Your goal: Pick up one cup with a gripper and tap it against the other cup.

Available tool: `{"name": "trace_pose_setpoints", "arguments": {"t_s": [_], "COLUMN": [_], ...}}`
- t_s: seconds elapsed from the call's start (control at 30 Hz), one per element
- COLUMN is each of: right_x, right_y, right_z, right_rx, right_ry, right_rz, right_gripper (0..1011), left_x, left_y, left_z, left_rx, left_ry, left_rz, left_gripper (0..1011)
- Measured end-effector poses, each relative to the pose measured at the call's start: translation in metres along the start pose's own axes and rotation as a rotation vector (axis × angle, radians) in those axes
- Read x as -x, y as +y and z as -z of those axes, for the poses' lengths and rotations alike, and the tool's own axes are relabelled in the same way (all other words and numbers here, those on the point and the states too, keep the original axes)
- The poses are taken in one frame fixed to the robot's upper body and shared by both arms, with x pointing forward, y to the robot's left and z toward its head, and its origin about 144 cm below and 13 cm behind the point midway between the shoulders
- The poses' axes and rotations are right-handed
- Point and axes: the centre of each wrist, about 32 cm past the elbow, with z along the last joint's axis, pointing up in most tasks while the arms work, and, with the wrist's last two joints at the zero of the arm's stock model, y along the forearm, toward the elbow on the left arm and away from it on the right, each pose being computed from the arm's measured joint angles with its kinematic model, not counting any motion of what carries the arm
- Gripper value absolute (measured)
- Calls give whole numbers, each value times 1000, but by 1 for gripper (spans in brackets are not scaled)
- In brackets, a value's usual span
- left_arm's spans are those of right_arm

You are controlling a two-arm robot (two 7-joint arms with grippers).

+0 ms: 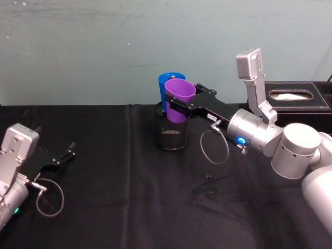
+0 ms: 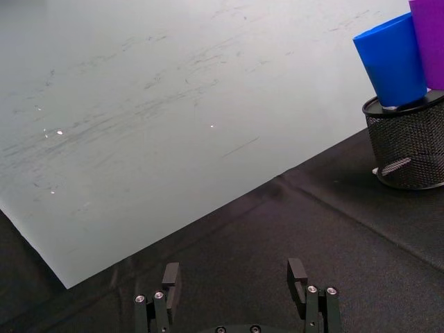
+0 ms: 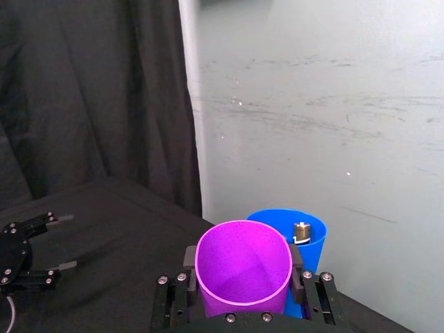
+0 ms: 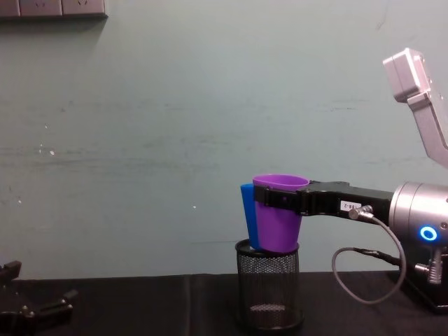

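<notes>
Black cloth table [image 1: 129, 202]: lying broad and open ahead of the cups. Right gripper [image 4: 280, 201]: clamping the smooth tapered purple cup [image 1: 179, 93] above the black mesh holder [image 1: 171, 136], right beside the plain blue cup [image 1: 166, 83] standing on top of it. Left gripper [image 1: 67, 154]: resting at the table's left, fingers apart.

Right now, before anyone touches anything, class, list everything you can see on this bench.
purple cup: one, purple, held just over the mesh holder, beside the blue cup
blue cup: one, blue, standing on top of the mesh holder
mesh holder: one, black, mid-table
tissue box: one, black, far right
table: one, black cloth
right gripper: one, black, shut on purple cup
left gripper: one, black, open, low at table's left
</notes>
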Motion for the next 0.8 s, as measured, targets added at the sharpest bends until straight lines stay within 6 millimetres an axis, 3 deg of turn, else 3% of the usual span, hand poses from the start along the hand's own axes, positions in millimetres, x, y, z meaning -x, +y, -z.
{"name": "trace_pose_setpoints", "arguments": {"t_s": [0.8], "right_x": [0], "right_y": [0], "right_z": [0], "right_rx": [0], "right_ry": [0], "right_rz": [0], "right_gripper": [735], "left_x": [0], "left_y": [0], "left_z": [0], "left_rx": [0], "left_ry": [0], "left_rz": [0], "left_gripper": [1000]}}
